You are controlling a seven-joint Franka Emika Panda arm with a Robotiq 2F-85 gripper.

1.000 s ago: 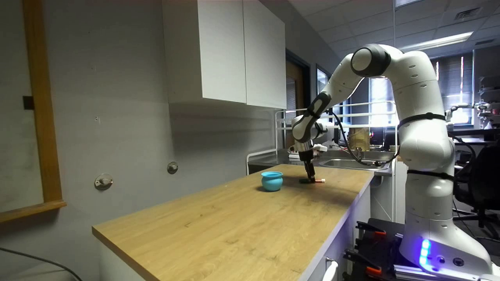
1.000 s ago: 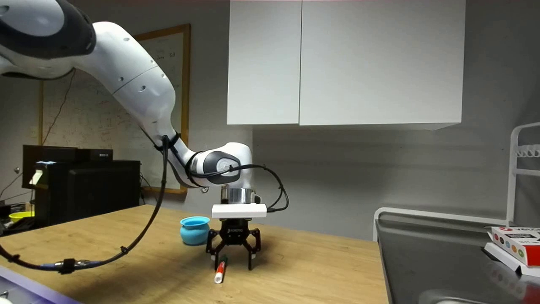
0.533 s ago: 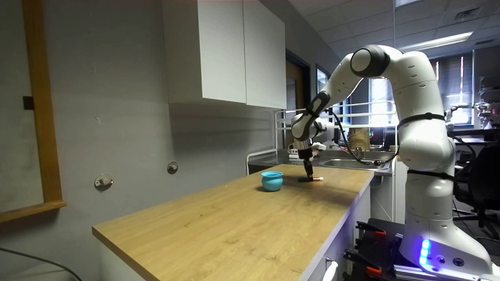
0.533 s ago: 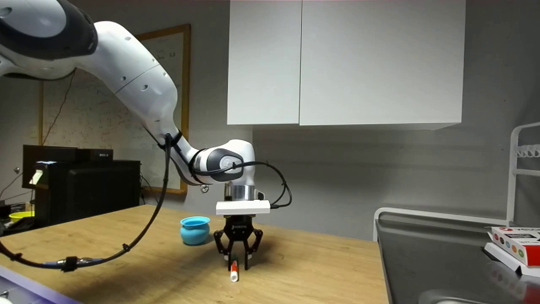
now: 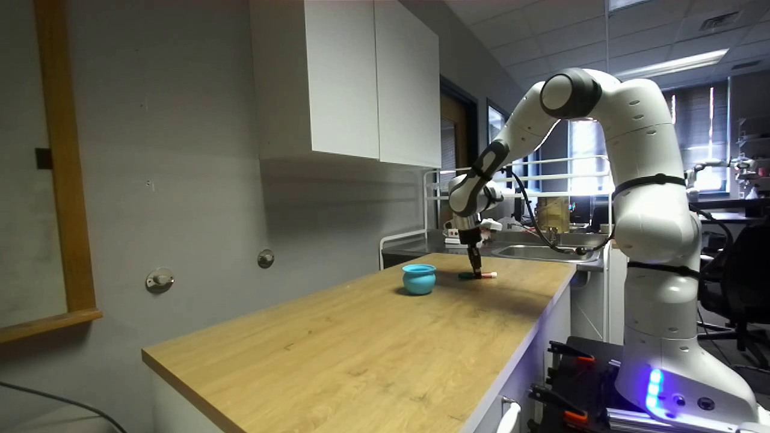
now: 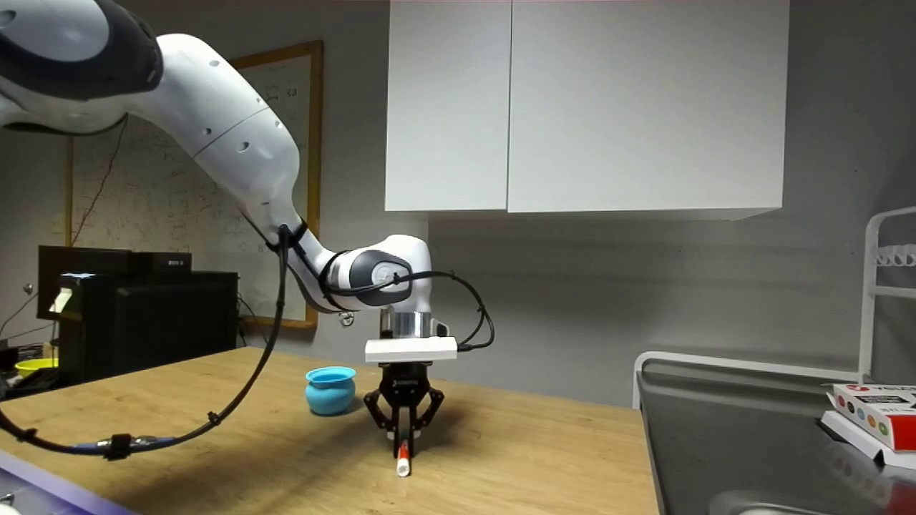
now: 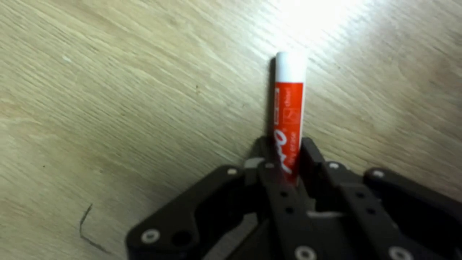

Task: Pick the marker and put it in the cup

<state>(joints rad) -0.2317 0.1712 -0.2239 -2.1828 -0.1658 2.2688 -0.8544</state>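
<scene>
The marker [image 7: 290, 104] has a red label, a white end and, in an exterior view, a dark green end [image 5: 465, 276]. My gripper [image 7: 288, 148] is shut on it, one black finger [image 7: 311, 153] pressed to each side. In an exterior view the marker's white end [image 6: 403, 467] points out past the fingertips of the downward gripper [image 6: 404, 449]. It lies level, at or very close to the tabletop. A round teal-blue cup [image 5: 419, 279] stands upright on the table, apart from the gripper; its inside is mostly hidden. The cup [image 6: 330, 392] is not in the wrist view.
The wooden tabletop [image 6: 529, 436] ends at a dark sink counter [image 6: 723, 422], where a red and white box [image 6: 876, 415] lies. White cabinets [image 6: 587, 107] hang on the wall above. A black cable [image 6: 268, 350] droops from the arm beside the table.
The fingers have come together from wide open onto the marker. Gripper and marker have shifted slightly, to the right in an exterior view, and the marker has turned a little. The cup has stayed put.
</scene>
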